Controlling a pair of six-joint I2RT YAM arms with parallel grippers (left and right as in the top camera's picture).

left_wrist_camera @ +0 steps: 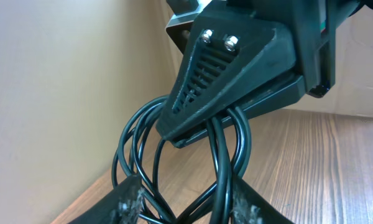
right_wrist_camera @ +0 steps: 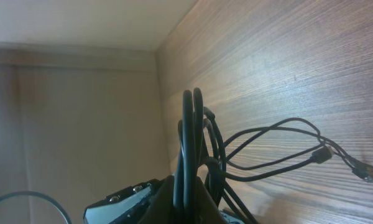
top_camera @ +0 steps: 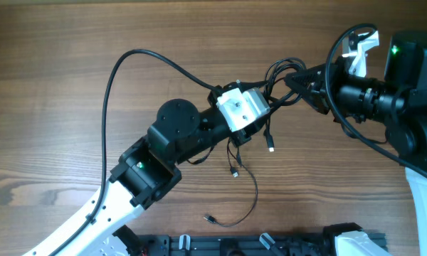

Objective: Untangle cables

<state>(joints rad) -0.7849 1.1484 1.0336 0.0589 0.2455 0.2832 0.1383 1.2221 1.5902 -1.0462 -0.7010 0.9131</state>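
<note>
Overhead and wrist views: black cables being held up between two claws

A knot of the cables (top_camera: 281,70), thin, round, glossy black cords, is being held above the wood-grain bench (top_camera: 57,64) between the two claws. It is being gripped from the right by the right claw (top_camera: 297,82) and met from the left by the left claw (top_camera: 269,91). Loose strands are being left to trail onto the bench below the left claw. Two of these are ending in small plugs (top_camera: 271,148), and a longer one is being laid in a curve towards the bottom of the view, ending in a third.

From the left wrist, the right claw (left_wrist_camera: 174,135) is being shown as matte black plastic, wedge-shaped, with ribbed slots and two bright screw heads (left_wrist_camera: 206,37). Rounded loops of cable (left_wrist_camera: 133,143) are being squeezed out from between its closed jaws. The left claw (left_wrist_camera: 186,208), scuffed and whitish at its tips, is being held part-way apart, with strands running through the gap. Whether any strand is being pinched there cannot be told.

From the right wrist, the cables (right_wrist_camera: 189,137) are being stood upright in a tight, flat bundle out of the narrowed right claw (right_wrist_camera: 186,196). Two strands are drooping to the striped bench (right_wrist_camera: 286,56).
</note>
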